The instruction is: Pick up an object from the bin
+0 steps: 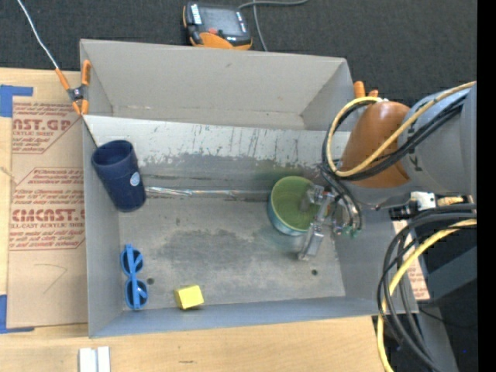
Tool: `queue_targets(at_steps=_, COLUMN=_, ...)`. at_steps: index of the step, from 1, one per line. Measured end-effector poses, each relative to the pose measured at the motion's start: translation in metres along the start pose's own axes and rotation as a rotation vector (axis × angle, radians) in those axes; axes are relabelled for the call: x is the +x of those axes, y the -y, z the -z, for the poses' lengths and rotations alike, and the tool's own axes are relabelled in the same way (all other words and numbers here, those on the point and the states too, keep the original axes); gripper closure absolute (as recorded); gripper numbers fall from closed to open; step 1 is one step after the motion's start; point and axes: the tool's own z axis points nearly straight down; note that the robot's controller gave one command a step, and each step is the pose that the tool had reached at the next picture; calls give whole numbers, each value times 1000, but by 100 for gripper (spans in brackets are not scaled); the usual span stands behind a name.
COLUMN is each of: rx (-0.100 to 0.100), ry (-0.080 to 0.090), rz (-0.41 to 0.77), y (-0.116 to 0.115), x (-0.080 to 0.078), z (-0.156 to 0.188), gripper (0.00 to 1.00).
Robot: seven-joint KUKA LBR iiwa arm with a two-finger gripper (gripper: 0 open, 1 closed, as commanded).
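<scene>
A green cup (288, 202) stands upright at the right of the bin, its mouth facing up. My gripper (314, 235) hangs right at the cup's right edge, its metal fingers (311, 244) pointing down to the bin floor beside the cup. Whether the cup's rim sits between the fingers cannot be made out.
A dark blue cup (118, 173) lies against the left wall. Blue toy glasses (133, 277) and a small yellow block (190, 297) lie at the front left. The arm with its orange cover and yellow cables fills the bin's right side.
</scene>
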Motion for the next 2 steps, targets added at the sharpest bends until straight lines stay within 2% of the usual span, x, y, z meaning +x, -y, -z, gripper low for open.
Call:
queue_targets(at_steps=1, rx=0, ry=1, rz=210, y=10, x=-22, z=0, gripper=0)
queue_targets(at_steps=2, rx=-15, ry=-5, rz=168, y=47, x=12, z=-1, gripper=0)
